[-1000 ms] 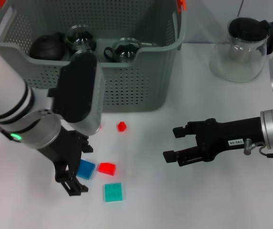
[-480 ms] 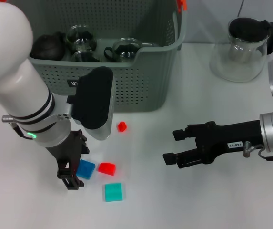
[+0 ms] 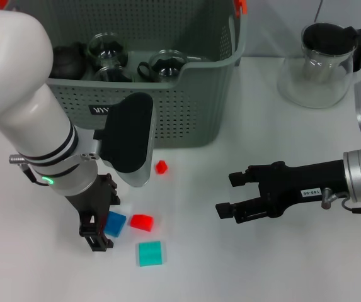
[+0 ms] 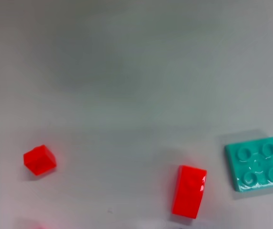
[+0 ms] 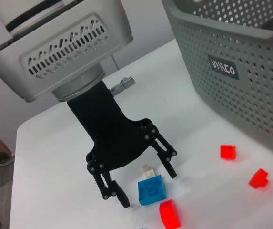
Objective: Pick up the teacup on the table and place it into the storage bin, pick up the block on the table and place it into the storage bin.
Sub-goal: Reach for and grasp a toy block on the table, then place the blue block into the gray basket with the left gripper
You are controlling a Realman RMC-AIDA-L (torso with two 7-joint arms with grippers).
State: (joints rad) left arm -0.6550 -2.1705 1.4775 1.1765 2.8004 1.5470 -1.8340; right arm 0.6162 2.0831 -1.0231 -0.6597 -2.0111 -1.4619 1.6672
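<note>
The white table (image 3: 243,126) carried the grey-green storage bin (image 3: 186,107) at its far side, with glass teacups (image 3: 164,65) and a dark round pot (image 3: 67,60) already inside it. A clear glass pitcher (image 3: 319,63) with a black lid stood well to the bin's right. The left claw (image 5: 137,175) hung low over the table with its fingers spread around the blue block (image 5: 151,190); a tiny white piece (image 5: 148,170) lay just beside that block. The right claw (image 3: 232,194) hovered spread and empty, well apart from the blocks. Near the blue block lay a teal plate (image 4: 256,163), a red brick (image 4: 189,191) and a smaller red block (image 4: 39,159).
</note>
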